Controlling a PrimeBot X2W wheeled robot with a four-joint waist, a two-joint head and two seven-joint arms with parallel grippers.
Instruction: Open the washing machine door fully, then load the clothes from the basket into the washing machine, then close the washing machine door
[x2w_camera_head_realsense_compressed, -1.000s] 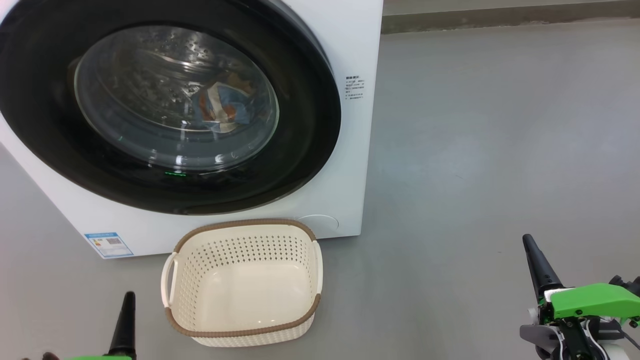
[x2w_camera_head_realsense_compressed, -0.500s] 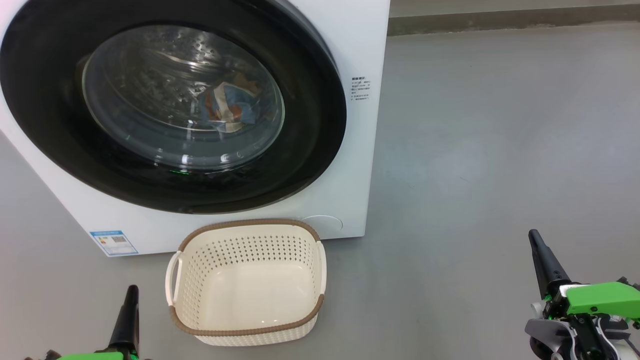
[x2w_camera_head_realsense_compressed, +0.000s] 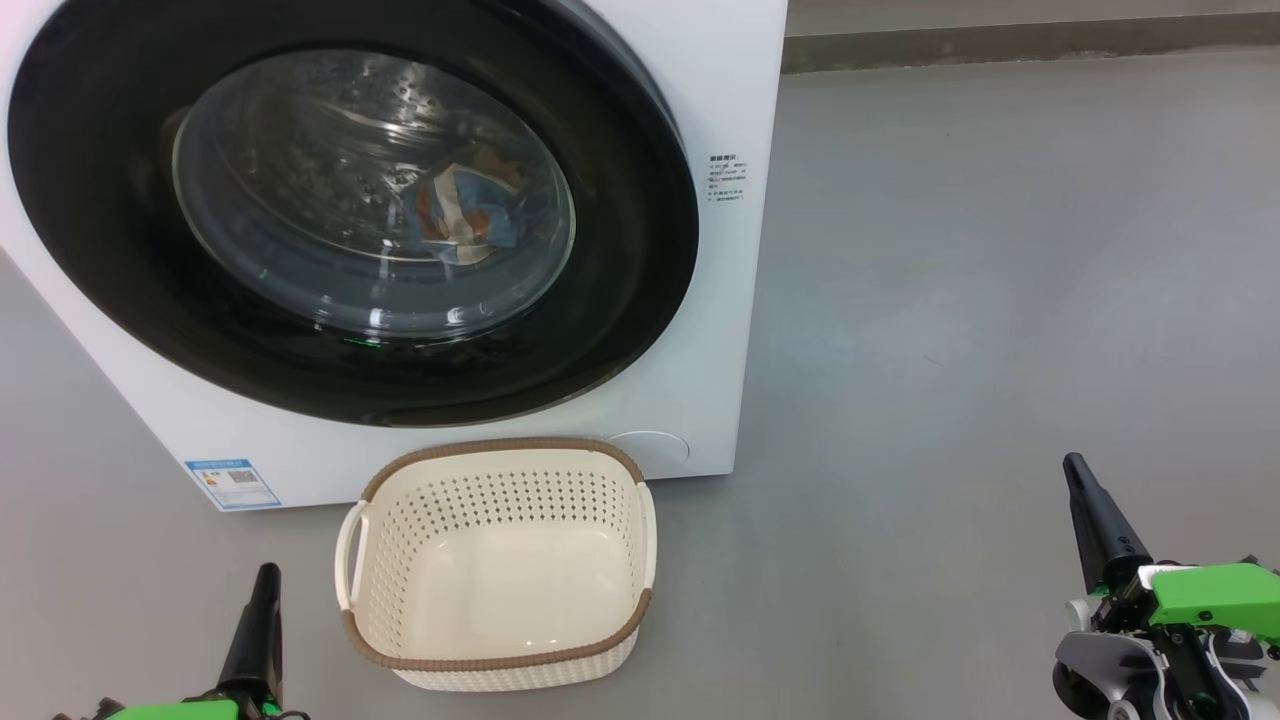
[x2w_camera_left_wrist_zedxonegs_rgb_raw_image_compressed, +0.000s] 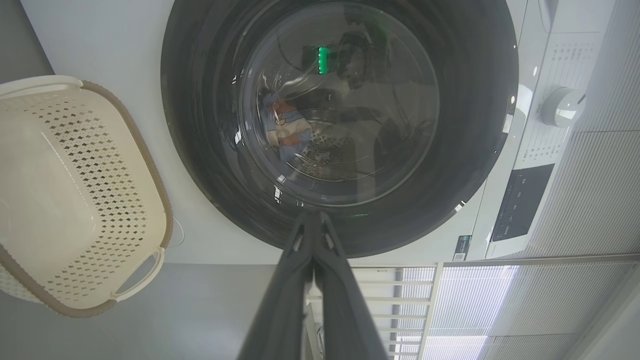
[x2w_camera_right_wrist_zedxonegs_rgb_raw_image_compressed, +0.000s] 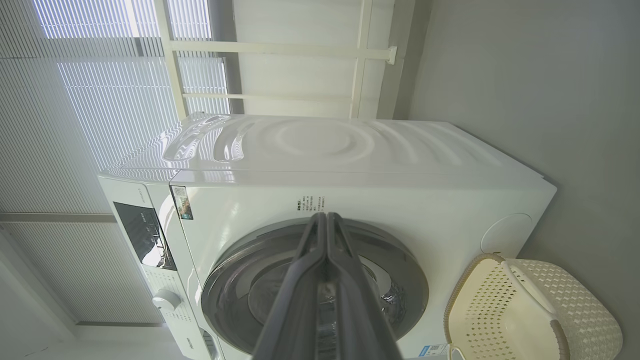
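Clothes (x2w_camera_head_realsense_compressed: 470, 215) are seen behind the glass of the shut washing machine door (x2w_camera_head_realsense_compressed: 620, 300), at upper left. The basket (x2w_camera_head_realsense_compressed: 500, 445) is set at lower centre, just before the washing machine (x2w_camera_head_realsense_compressed: 720, 100). The left gripper (x2w_camera_head_realsense_compressed: 267, 574), lower left, and right gripper (x2w_camera_head_realsense_compressed: 1074, 464), lower right, are pressed closed, nothing held.

The left hand (x2w_camera_head_realsense_compressed: 267, 575) sits low, just left of the basket (x2w_camera_head_realsense_compressed: 497, 662). Its two dark fingers are pressed together into one spike pointing forward, with nothing between them. A strip of green housing (x2w_camera_head_realsense_compressed: 170, 711) shows at its base. The right hand (x2w_camera_head_realsense_compressed: 1074, 462) is well to the right of the basket, likewise closed and empty. Its fingers lean slightly left above a green wrist block (x2w_camera_head_realsense_compressed: 1210, 592) and a grey joint (x2w_camera_head_realsense_compressed: 1100, 672). Neither hand touches the basket.
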